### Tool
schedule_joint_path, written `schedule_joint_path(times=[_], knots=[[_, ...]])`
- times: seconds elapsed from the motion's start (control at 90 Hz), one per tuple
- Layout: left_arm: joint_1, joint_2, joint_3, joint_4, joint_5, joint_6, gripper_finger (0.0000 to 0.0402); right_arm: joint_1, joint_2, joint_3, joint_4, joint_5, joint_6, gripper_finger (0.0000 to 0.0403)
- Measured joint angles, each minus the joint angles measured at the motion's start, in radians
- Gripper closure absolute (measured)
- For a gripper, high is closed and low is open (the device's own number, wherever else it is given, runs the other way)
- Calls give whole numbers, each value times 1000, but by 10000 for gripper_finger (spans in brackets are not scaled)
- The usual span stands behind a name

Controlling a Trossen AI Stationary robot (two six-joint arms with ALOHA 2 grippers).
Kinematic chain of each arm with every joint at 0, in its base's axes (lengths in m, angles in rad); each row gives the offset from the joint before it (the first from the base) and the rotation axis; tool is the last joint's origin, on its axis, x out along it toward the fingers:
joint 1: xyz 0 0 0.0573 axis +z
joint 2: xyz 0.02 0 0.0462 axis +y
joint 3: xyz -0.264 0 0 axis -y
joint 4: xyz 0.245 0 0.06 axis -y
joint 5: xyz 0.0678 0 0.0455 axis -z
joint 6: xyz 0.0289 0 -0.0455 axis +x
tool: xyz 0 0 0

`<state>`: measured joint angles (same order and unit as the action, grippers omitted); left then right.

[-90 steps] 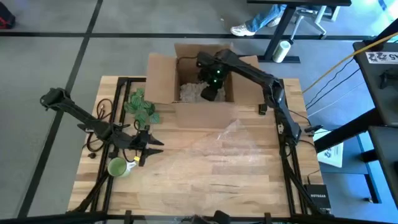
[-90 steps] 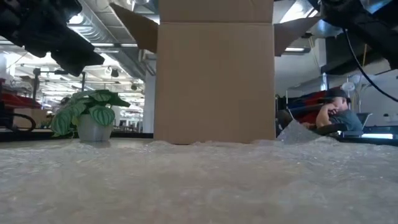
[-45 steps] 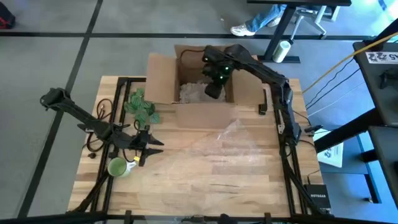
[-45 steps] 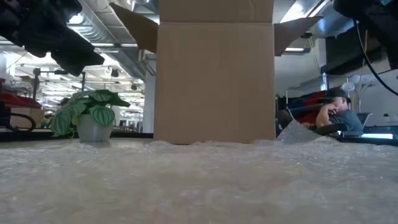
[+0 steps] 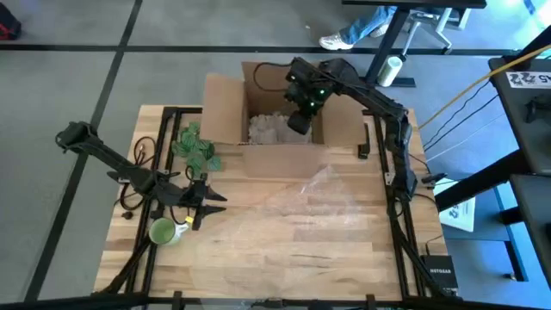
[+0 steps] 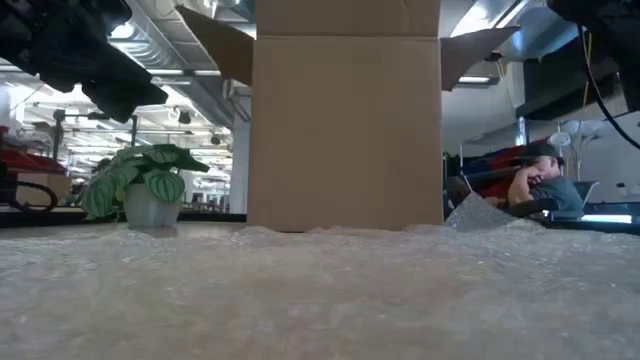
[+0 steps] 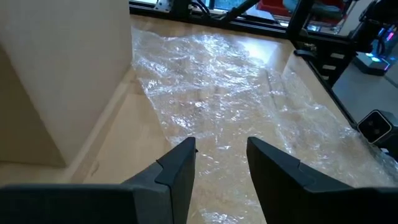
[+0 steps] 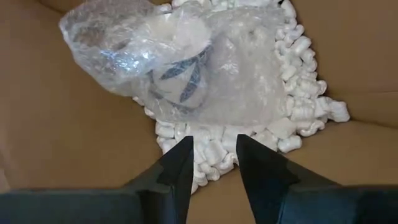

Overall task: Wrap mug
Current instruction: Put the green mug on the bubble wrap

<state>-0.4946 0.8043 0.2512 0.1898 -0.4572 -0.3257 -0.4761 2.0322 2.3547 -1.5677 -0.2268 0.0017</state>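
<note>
Right gripper is lifting up and back from the cardboard box at upper centre of the high view, higher than a second ago, fingers parted and holding nothing. The wrapped mug is lying inside on packing peanuts, swaddled in bubble wrap; it appears already packed. Left gripper is waiting at lower left, fingers parted, empty, beside a green mug, probably next in line. More bubble wrap is spreading over the wooden table. A potted plant is standing left of the box. Beyond, a person is sitting at a desk.
</note>
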Motion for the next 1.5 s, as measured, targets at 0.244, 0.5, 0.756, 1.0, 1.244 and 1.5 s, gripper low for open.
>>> schedule_joint_path(times=[0.244, 0.5, 0.756, 1.0, 1.244, 1.5], knots=[[0, 0, 0, 0, 0, 2, 273, -2, 0, 0, 2, -47, -7, 294], [0, 0, 0, 0, 0, 4, 273, -4, -19, 0, -2, -45, -35, 294], [0, 0, 0, 2, 0, 14, 273, -10, -145, 0, 23, 63, -37, 294], [0, 0, 0, 9, 0, 1, 273, -8, -239, 2, 143, 53, -33, 294], [0, 0, 0, 8, 0, -8, 273, -9, -301, 2, 248, 79, -32, 294], [0, 0, 0, 8, 0, -8, 273, -7, -346, 1, 337, 55, 24, 294]])
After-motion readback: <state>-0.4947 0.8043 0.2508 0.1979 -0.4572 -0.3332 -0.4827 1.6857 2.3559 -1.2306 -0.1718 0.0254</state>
